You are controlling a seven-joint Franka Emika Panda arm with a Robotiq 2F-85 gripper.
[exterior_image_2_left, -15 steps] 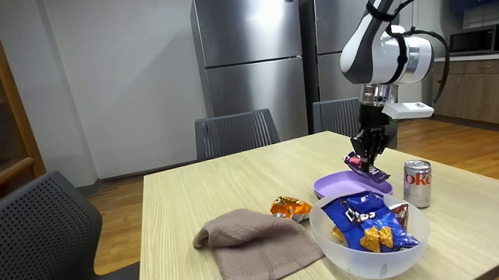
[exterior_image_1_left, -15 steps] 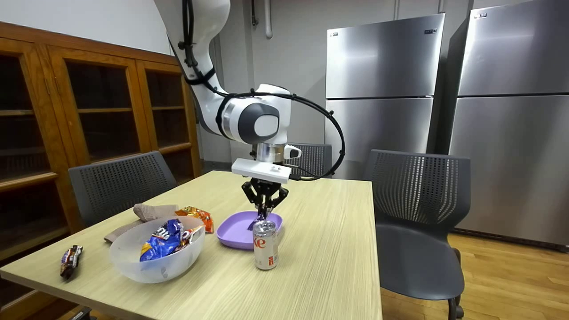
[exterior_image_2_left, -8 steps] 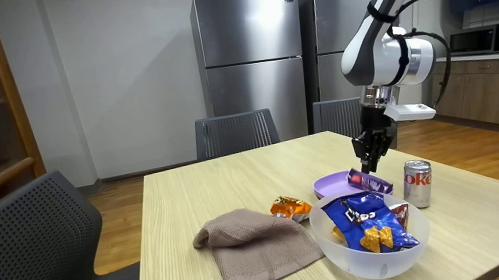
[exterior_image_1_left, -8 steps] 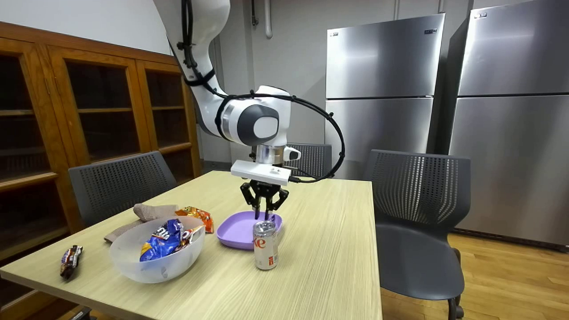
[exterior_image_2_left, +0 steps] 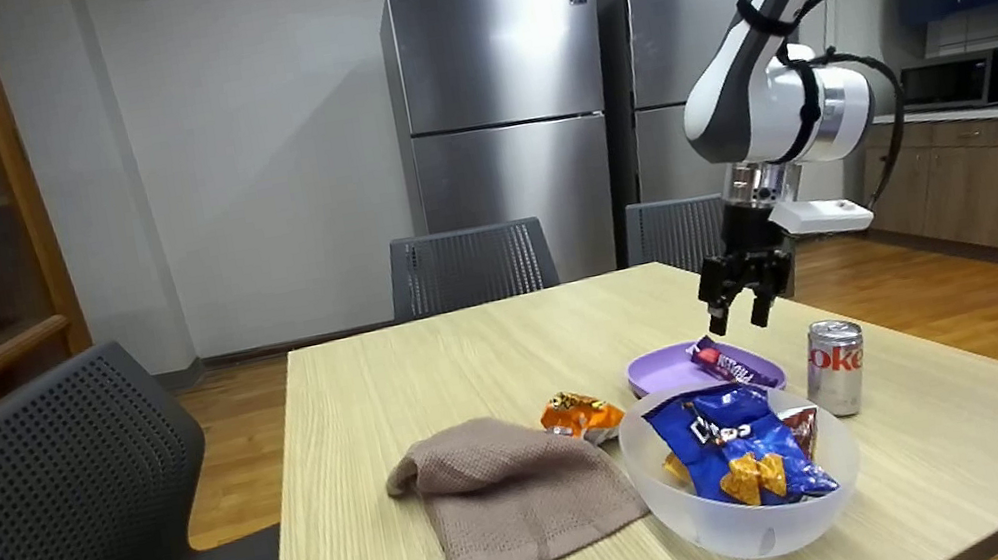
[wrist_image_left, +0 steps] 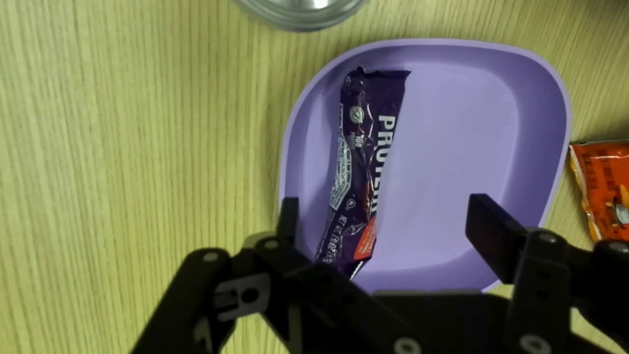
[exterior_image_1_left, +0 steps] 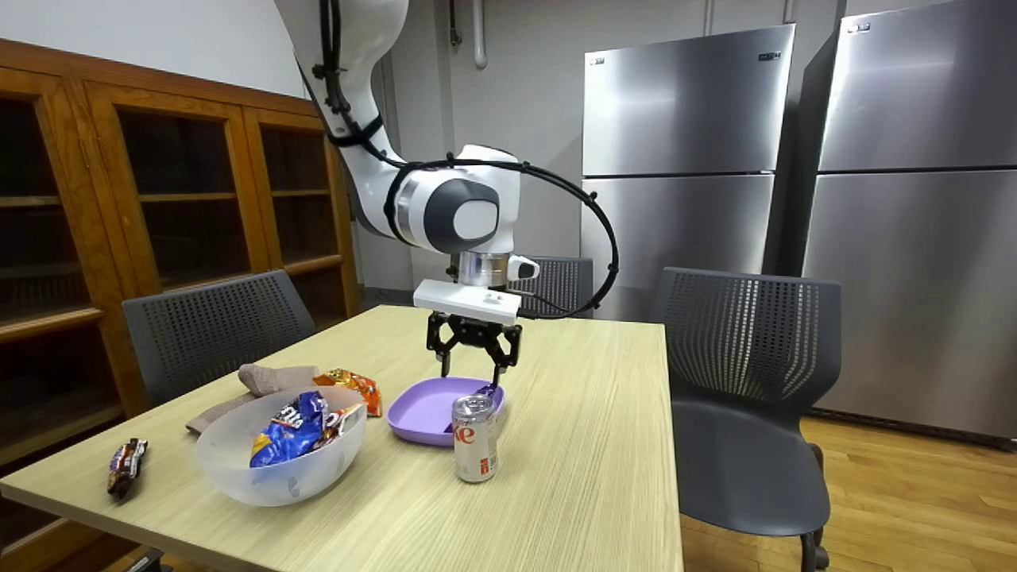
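Observation:
My gripper (wrist_image_left: 384,209) stands open above the purple plate, its fingers wide apart with nothing between them. Inside the plate (wrist_image_left: 452,147), a dark purple protein bar (wrist_image_left: 361,162) lies along one side; in the wrist view its lower end is hidden by the gripper's linkage. In an exterior view the gripper (exterior_image_2_left: 739,322) hangs a little above the bar (exterior_image_2_left: 728,366), apart from it. Close to the plate's rim stands an upright silver Coke can (exterior_image_1_left: 475,453), which hides part of the bar in that exterior view.
A frosted bowl (exterior_image_2_left: 744,533) holding a blue chip bag (exterior_image_2_left: 739,443) and other packets stands near the plate. Around it lie an orange snack bag (exterior_image_2_left: 581,416), a brown cloth (exterior_image_2_left: 516,500) and a dark wrapped bar (exterior_image_1_left: 125,469). Grey chairs (exterior_image_1_left: 751,397) line the table.
One second ago my gripper was shut on the purple bar, held tilted over the plate. The jaws have since spread and let go, the bar has dropped into the plate, and the gripper sits slightly higher.

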